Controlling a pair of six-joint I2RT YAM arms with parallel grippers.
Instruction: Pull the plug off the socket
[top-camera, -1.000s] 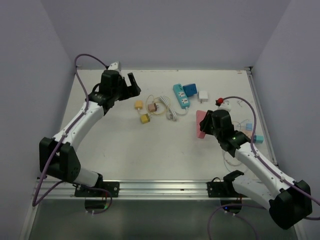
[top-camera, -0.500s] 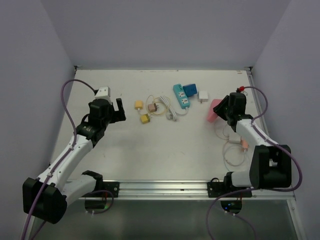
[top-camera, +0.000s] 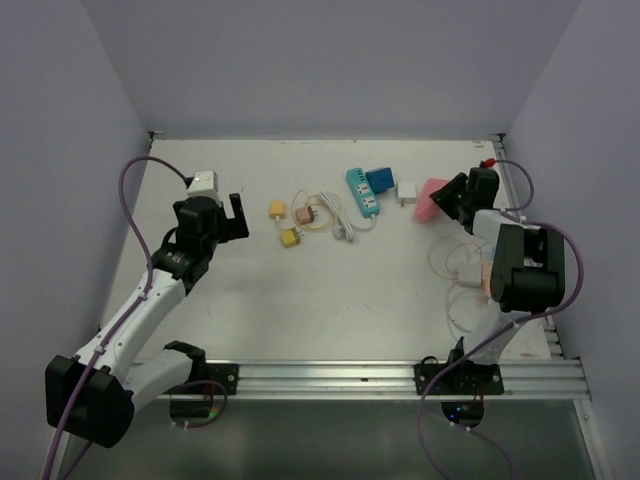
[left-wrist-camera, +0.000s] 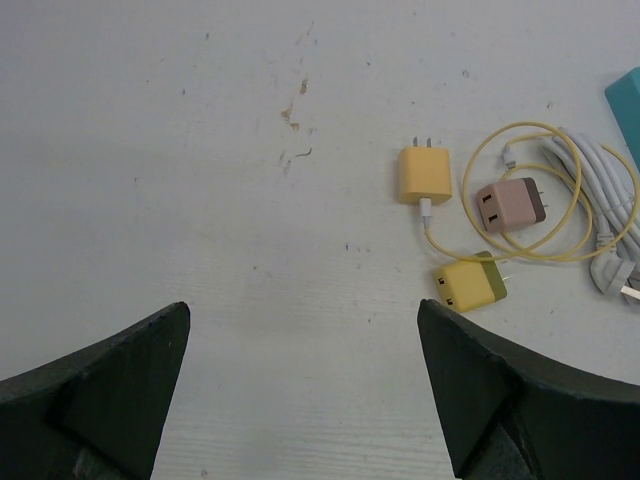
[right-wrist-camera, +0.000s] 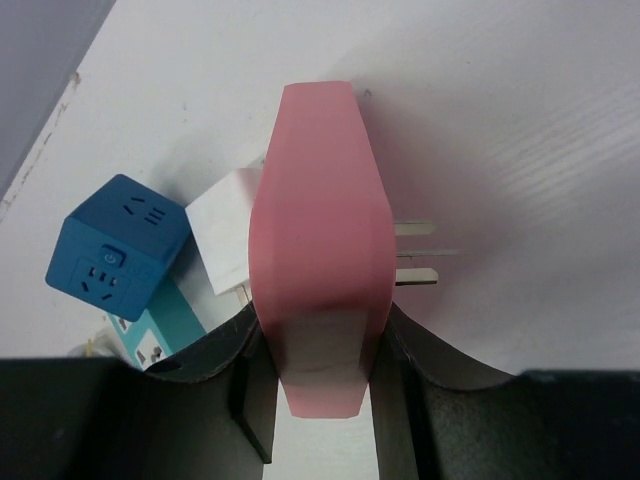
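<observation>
A pink plug (top-camera: 428, 200) is clamped in my right gripper (top-camera: 450, 201) at the back right of the table, lifted free. In the right wrist view the pink plug (right-wrist-camera: 320, 240) fills the space between the jaws of my right gripper (right-wrist-camera: 320, 340), and its bare metal prongs (right-wrist-camera: 415, 252) stick out to the right. The teal socket strip (top-camera: 362, 192) lies to the left with a blue cube adapter (top-camera: 380, 180) against it. My left gripper (top-camera: 238, 217) is open and empty over the left part of the table, well away from the strip.
A white adapter (top-camera: 407, 191) lies between the strip and the pink plug. Yellow chargers (left-wrist-camera: 424, 174) (left-wrist-camera: 470, 285), a brown one (left-wrist-camera: 510, 204) and a coiled white cable (top-camera: 338, 218) lie mid-table. Loose cables and small plugs (top-camera: 470, 275) sit by the right edge.
My right arm has swung back and to the right, carrying the pink plug to the far right corner. My left arm has drawn back toward the near left, still open.
</observation>
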